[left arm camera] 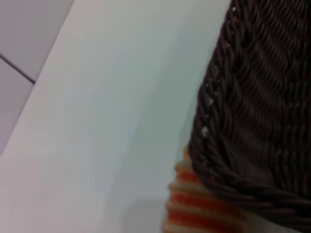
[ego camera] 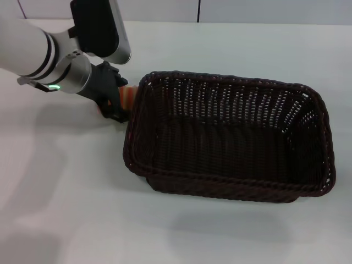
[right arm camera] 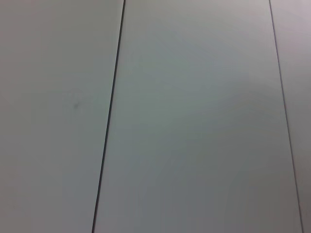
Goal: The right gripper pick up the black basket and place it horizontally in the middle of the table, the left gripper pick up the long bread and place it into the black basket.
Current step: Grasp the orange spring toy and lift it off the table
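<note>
The black basket lies lengthwise across the middle of the white table, empty. The long bread, orange and cream striped, sits just outside the basket's left end. My left gripper, on the arm with the green light, is at the bread with a black finger on each side of it, closed on it. In the left wrist view the bread lies right against the basket's woven outer wall. The right gripper is out of view; its wrist view shows only grey panels.
The left arm's forearm reaches in from the far left corner. Bare tabletop lies in front of the basket and to its left. A grey wall with panel seams runs behind the table.
</note>
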Available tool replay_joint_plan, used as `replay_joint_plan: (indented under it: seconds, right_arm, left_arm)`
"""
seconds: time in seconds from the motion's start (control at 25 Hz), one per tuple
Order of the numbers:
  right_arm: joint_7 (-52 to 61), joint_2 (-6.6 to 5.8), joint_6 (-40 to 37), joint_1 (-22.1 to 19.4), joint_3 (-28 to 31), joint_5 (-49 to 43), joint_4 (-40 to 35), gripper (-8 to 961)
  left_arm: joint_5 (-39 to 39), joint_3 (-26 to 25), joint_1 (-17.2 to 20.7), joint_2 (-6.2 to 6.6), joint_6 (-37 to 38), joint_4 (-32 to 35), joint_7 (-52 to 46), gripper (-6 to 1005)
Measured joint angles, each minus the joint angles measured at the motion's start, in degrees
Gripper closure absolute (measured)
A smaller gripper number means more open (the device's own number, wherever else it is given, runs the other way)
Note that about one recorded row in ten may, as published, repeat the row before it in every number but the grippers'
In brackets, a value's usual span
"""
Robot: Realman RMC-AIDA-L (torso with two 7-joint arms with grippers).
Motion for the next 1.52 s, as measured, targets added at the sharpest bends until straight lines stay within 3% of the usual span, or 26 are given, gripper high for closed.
replay_joint_plan:
  seconds: [0.12, 1.04, 1.52]
  right_arm:
    - [-0.77, -0.06, 0.00, 0.21, 0.06, -0.08, -0.31, 625]
    - [-5.19, 0.14, 0.90, -0.99, 1.03, 0.19, -4.96, 625]
    - [-5.18, 0.14, 1.20, -1.49, 1.03, 0.12, -5.78, 626]
  left_arm:
    - [0.80, -1.15, -1.28, -0.44, 1.66, 2.14, 1.12, 258]
    - [1.73, -3.84, -6.67, -0.44, 5.37, 13.73, 5.06, 284]
    - [3.02, -4.10, -6.75, -0.49, 6.82, 14.09, 4.97, 349]
